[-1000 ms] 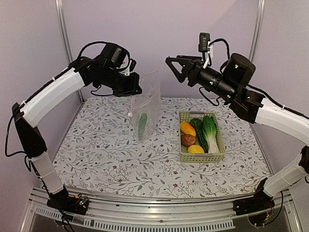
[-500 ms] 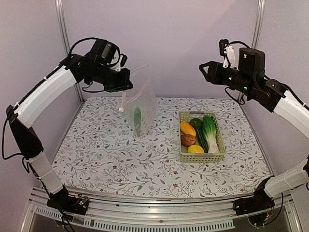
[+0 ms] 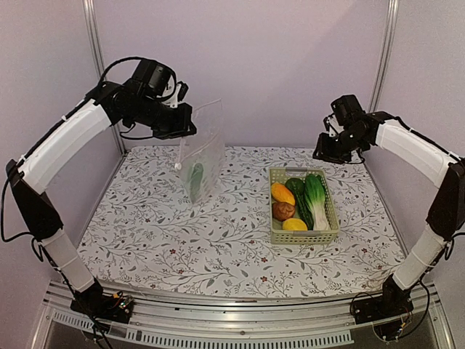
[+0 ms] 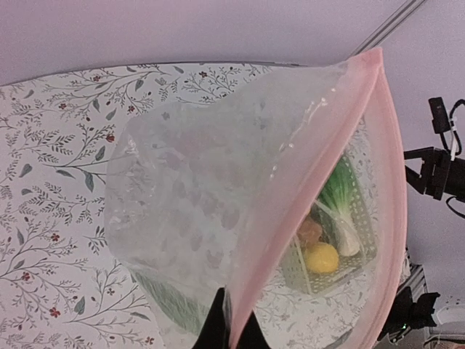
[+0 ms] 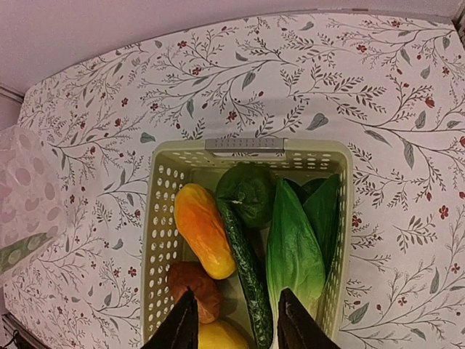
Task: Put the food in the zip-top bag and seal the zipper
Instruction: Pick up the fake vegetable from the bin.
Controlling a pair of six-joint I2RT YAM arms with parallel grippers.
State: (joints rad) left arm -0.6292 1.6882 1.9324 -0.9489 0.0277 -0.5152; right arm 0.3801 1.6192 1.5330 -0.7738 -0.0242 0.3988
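Where the left gripper (image 3: 185, 129) is clamped: the zipper (image 4: 309, 193) of the zip-top bag (image 3: 205, 142) is pinched, and the bag is hung over the table (image 3: 145, 225).
Bag contents: one green piece (image 3: 196, 174) is seen low inside.
Right gripper (image 5: 236, 323): its jaws are set narrowly apart, nothing is held, and it is poised above the basket (image 5: 247, 144).
Basket contents: orange-yellow oval (image 5: 203, 229), potato (image 5: 192, 287), lemon (image 5: 218, 338), cucumber (image 5: 247, 280), dark green lump (image 5: 247, 193) and leafy green (image 5: 294, 247).

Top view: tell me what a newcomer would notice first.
The clear zip-top bag is held up left of centre, pinched by the left gripper, one green vegetable inside. At right, a pale green basket holds the remaining food, the right gripper above its far end.
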